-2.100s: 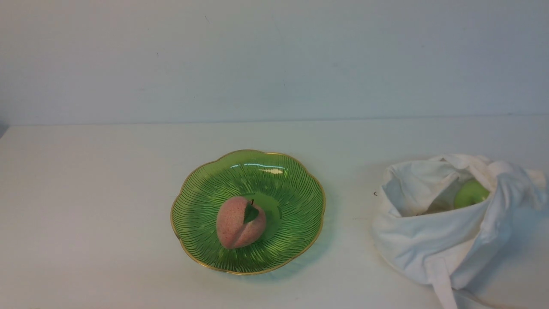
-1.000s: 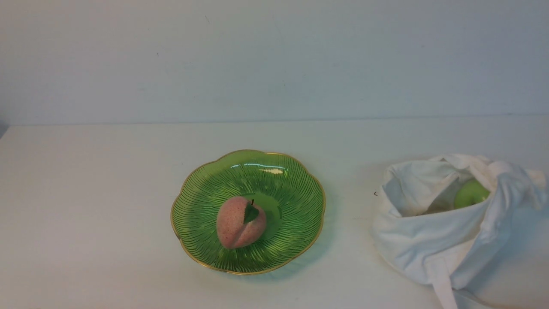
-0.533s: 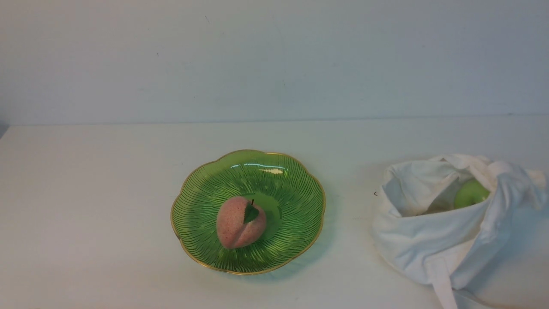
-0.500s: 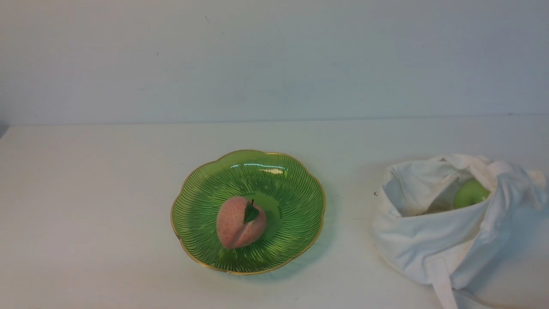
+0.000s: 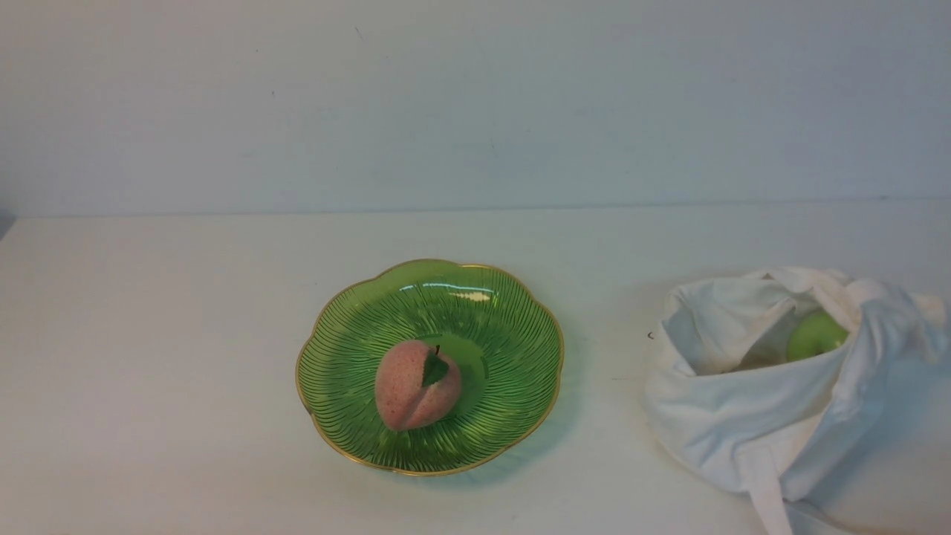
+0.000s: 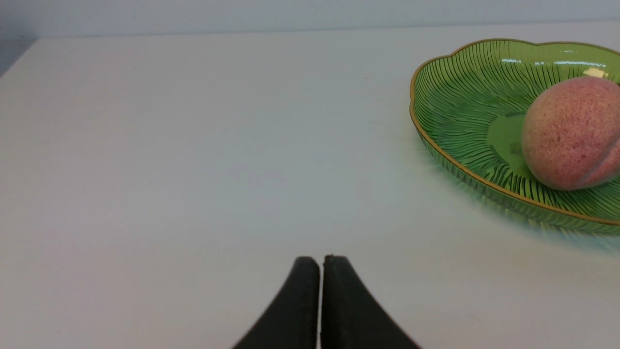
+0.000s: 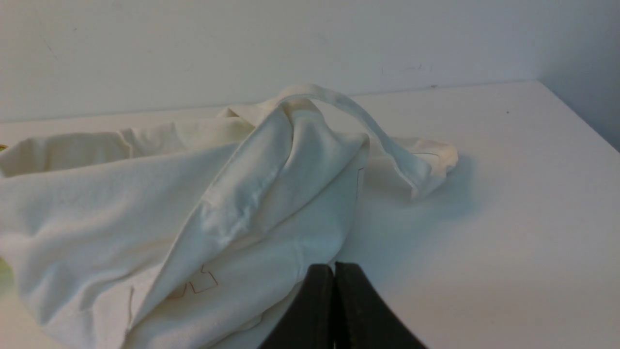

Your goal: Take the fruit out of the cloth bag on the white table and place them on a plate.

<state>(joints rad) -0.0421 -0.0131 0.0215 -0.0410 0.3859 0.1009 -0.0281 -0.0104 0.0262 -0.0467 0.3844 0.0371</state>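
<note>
The pink peach (image 5: 416, 385) with its dark leaf lies in the green scalloped plate (image 5: 513, 334) at the middle of the white table (image 5: 148, 334). The green apple (image 5: 816, 334) sits inside the open white cloth bag (image 5: 750, 416) at the right. Neither gripper shows in the front view. In the left wrist view my left gripper (image 6: 321, 259) is shut and empty over bare table, well short of the plate (image 6: 460, 97) and peach (image 6: 571, 133). In the right wrist view my right gripper (image 7: 334, 266) is shut and empty, close beside the bag (image 7: 169, 208); the apple is hidden there.
A strap handle (image 5: 769, 498) of the bag hangs toward the table's front edge. Another strap (image 7: 368, 131) loops above the bag's far side. A wall (image 5: 475, 104) rises behind the table. The table's right edge (image 7: 581, 116) lies past the bag.
</note>
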